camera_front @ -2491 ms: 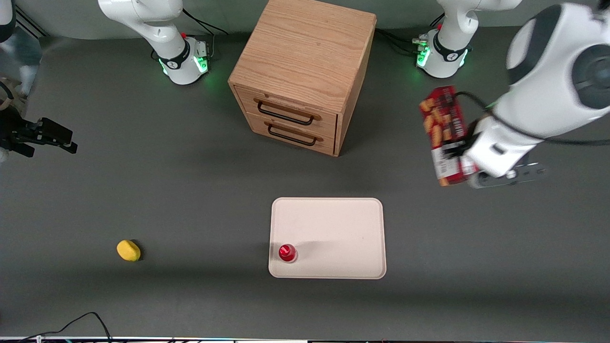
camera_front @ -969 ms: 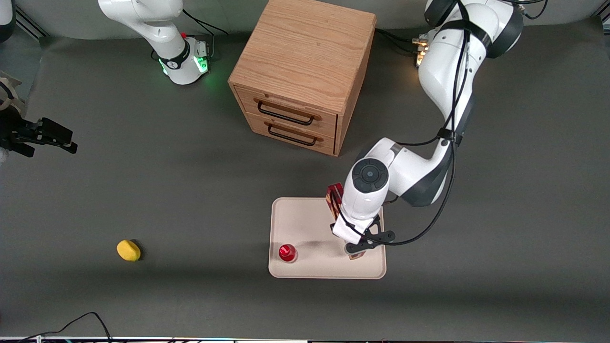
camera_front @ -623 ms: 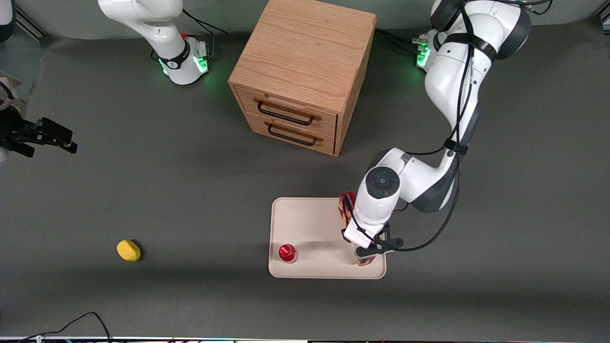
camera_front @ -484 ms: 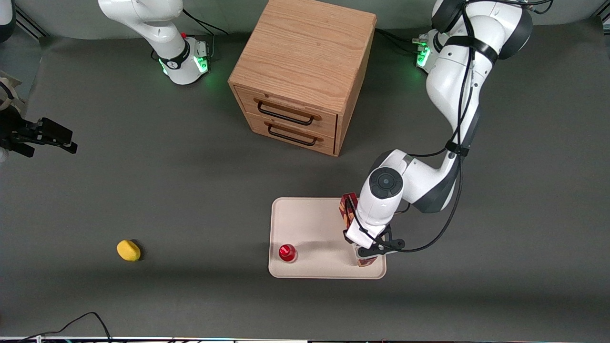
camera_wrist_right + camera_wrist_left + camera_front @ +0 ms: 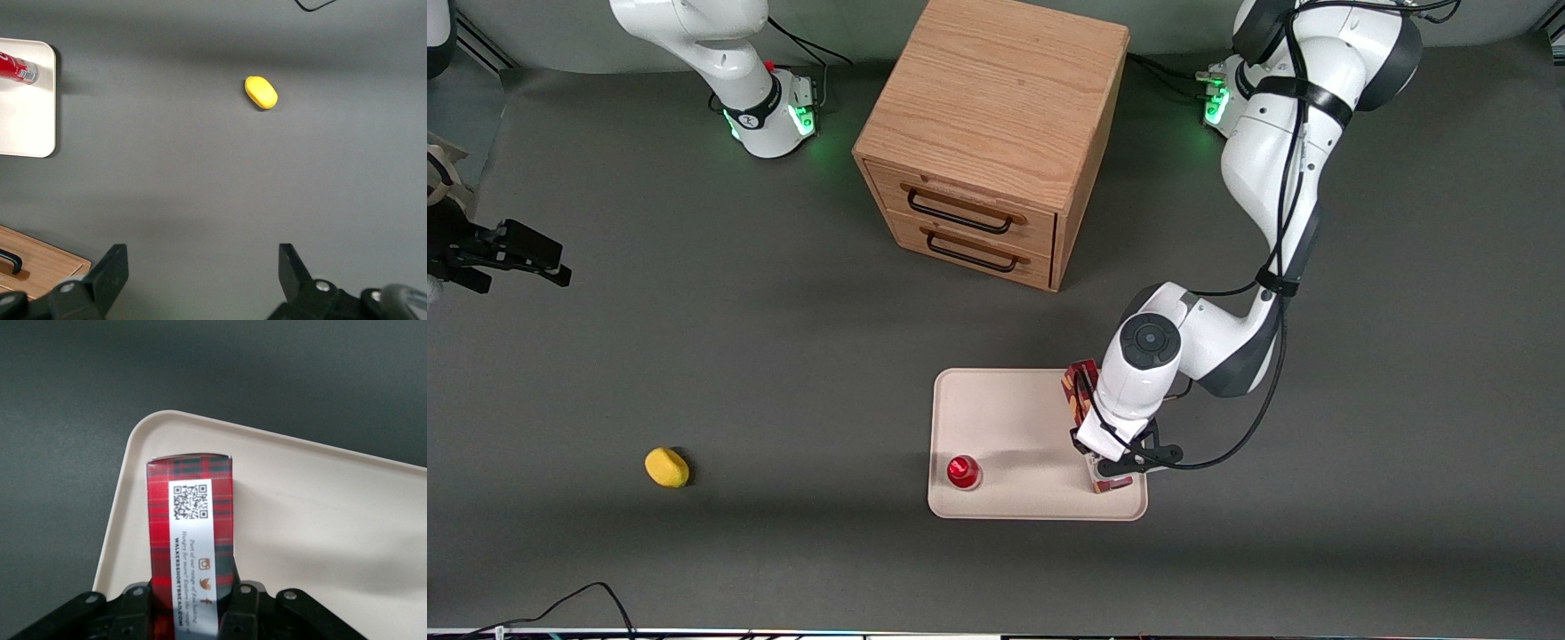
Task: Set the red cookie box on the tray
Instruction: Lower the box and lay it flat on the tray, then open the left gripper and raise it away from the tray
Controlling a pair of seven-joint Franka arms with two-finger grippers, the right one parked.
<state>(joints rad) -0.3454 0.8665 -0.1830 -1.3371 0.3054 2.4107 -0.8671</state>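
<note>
The red cookie box (image 5: 1080, 388) is long and slim with a dark red plaid print. It lies across the cream-white tray (image 5: 1014, 413), at the tray's end toward the working arm, with one end close to the tray's corner nearest the front camera. My gripper (image 5: 1113, 455) sits over the box's middle and is shut on it. In the left wrist view the box (image 5: 192, 520) shows its narrow white-labelled side between the black fingers (image 5: 137, 613), over the tray (image 5: 320, 520). Whether the box rests on the tray surface cannot be told.
A small red-capped bottle (image 5: 963, 472) stands on the tray's end toward the parked arm. A wooden drawer cabinet (image 5: 991, 133) stands farther from the front camera than the tray. A yellow lump (image 5: 667, 468) lies on the grey table toward the parked arm's end.
The gripper carried the box from high near the working arm's end of the table down onto the tray area, then shifted it slightly toward the tray's working-arm edge. It stays shut on the box.
</note>
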